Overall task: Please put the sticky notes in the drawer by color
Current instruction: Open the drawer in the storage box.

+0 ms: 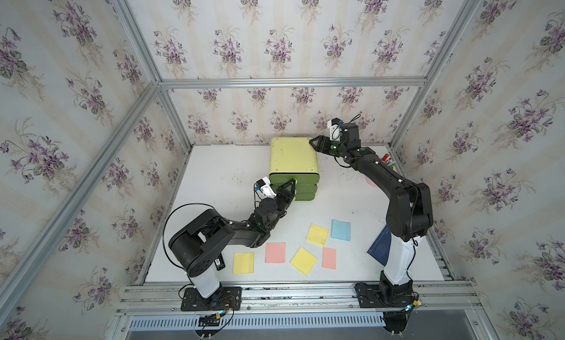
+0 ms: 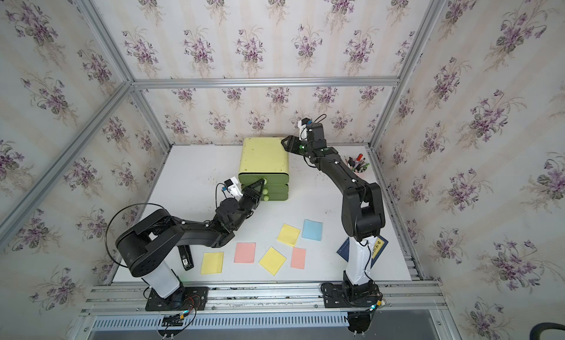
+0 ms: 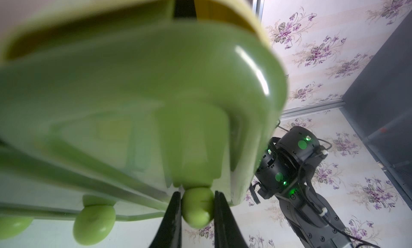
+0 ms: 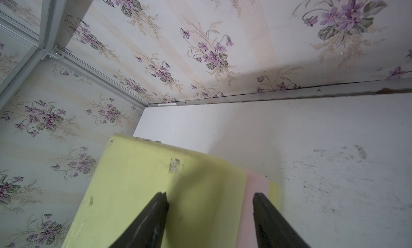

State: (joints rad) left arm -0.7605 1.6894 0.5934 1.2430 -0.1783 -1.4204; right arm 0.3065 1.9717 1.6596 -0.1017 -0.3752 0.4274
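While the left gripper (image 1: 292, 183) clamps the round light-green knob (image 3: 197, 210) of the top drawer in the small pale yellow-green plastic chest (image 1: 293, 158), the right gripper (image 4: 210, 197) rests with jaws apart at the chest's far right top edge. Thin paper sticky notes (image 1: 303, 261), three yellow, two salmon pink and one light blue, lie on the near side of the white table (image 1: 229, 170).

My right arm (image 1: 400, 195) hides most of the dark blue booklet (image 1: 379, 246); the top drawer face (image 3: 133, 90) is blurred close-up.
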